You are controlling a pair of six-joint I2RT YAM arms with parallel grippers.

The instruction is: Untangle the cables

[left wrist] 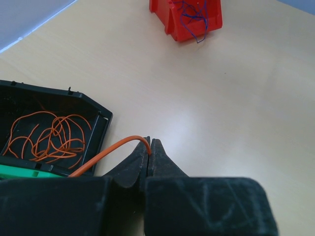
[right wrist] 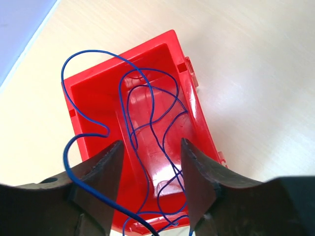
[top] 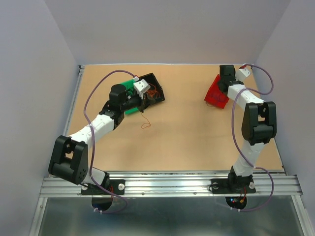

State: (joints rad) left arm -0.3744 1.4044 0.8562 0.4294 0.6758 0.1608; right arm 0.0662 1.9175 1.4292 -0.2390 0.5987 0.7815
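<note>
My left gripper (left wrist: 149, 143) is shut on a thin orange cable (left wrist: 115, 146), which arches left out of the fingertips toward a black bin (left wrist: 101, 115). That bin holds a tangle of orange cables (left wrist: 54, 135). From above, the left gripper (top: 140, 107) is beside the black bin (top: 156, 81), and a loop of orange cable (top: 145, 125) lies on the table below it. My right gripper (right wrist: 151, 162) stands open over a red bin (right wrist: 88, 93) holding loose blue cables (right wrist: 150, 105). One blue strand (right wrist: 69, 167) drapes over the left finger, unclamped.
A green bin (left wrist: 22, 172) lies against the black bin's near side and shows from above as the green bin (top: 129, 84). The red bin (top: 214, 93) sits at the far right of the brown tabletop (top: 187, 132). Lavender arm cords (top: 91, 103) arc above the table.
</note>
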